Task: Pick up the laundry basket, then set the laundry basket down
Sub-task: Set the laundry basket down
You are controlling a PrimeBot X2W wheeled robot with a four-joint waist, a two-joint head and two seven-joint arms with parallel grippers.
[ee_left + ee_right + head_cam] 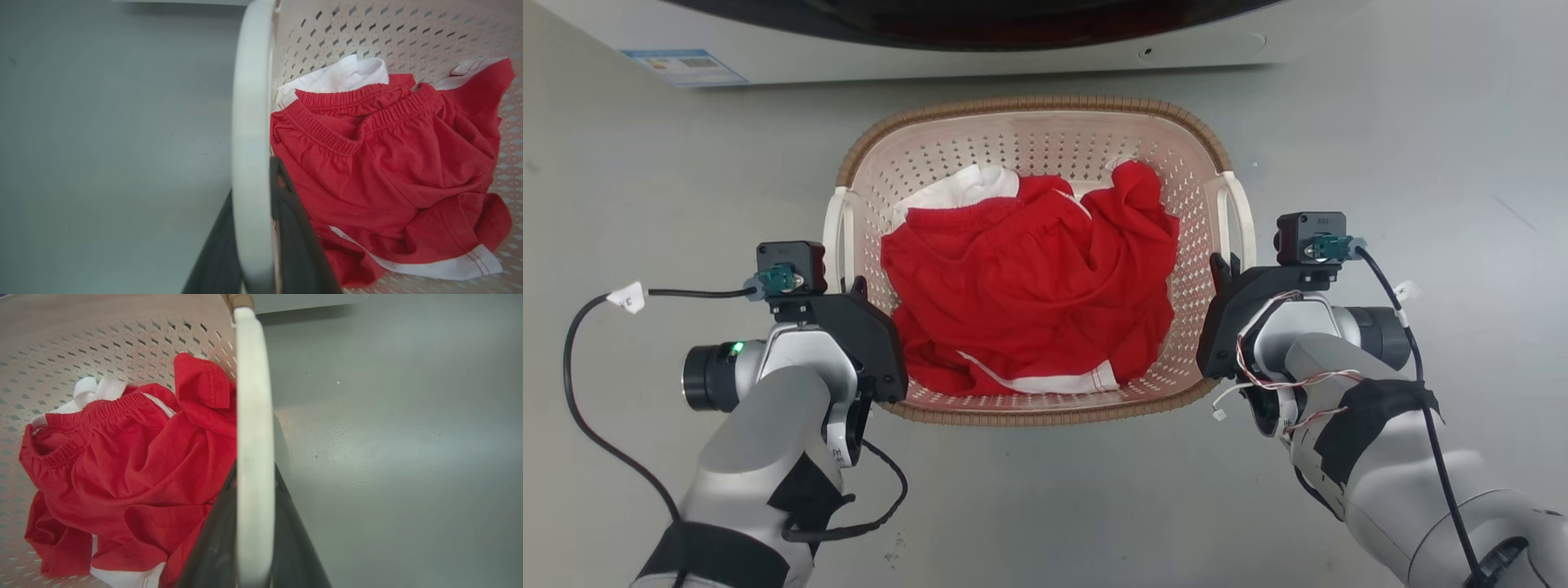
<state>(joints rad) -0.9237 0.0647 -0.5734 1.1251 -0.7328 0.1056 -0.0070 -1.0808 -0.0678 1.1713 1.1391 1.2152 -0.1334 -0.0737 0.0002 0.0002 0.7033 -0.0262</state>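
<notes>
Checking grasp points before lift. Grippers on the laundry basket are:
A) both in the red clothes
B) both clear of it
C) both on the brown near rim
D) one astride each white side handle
D: each wrist view shows a white handle between that gripper's dark fingers, left gripper on the left handle, right gripper on the right handle of the laundry basket.
</notes>
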